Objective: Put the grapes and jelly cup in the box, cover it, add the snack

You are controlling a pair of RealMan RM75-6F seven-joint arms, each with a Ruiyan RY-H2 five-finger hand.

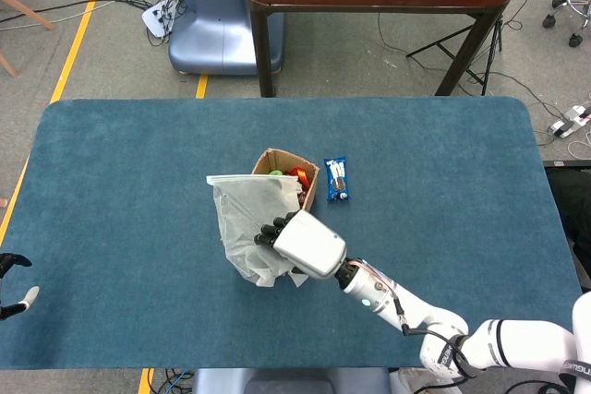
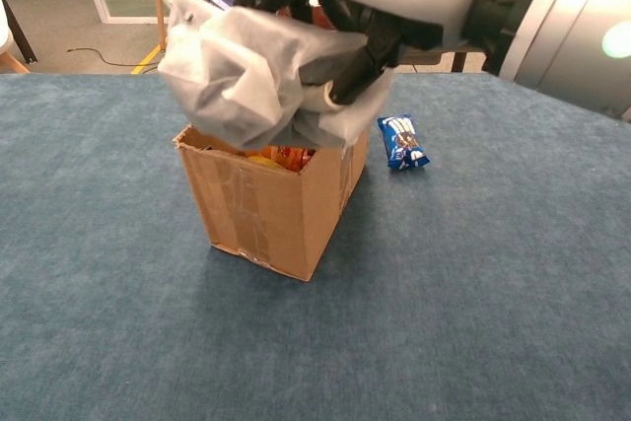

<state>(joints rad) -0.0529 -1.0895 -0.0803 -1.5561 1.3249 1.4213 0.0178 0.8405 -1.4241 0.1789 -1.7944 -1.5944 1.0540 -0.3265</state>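
The idle left hand (image 1: pixel 13 294) sits at the table's (image 1: pixel 111 182) edge, its grasp unclear, as the right hand (image 1: pixel 297 240) grips a plastic bag (image 1: pixel 247 228) just above the filled box (image 2: pixel 271 194), cover seemingly not yet settled; the snack (image 1: pixel 337 179) waits beside it

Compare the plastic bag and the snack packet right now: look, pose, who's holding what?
The plastic bag is pale, translucent and crumpled; the snack packet is blue, printed and opaque.
The bag is held up by the right hand above the cardboard box; the snack lies flat on the table, untouched.
The bag spans much of the box's opening; the snack is far smaller and sits beside the box.
Shared: neither is in the box.
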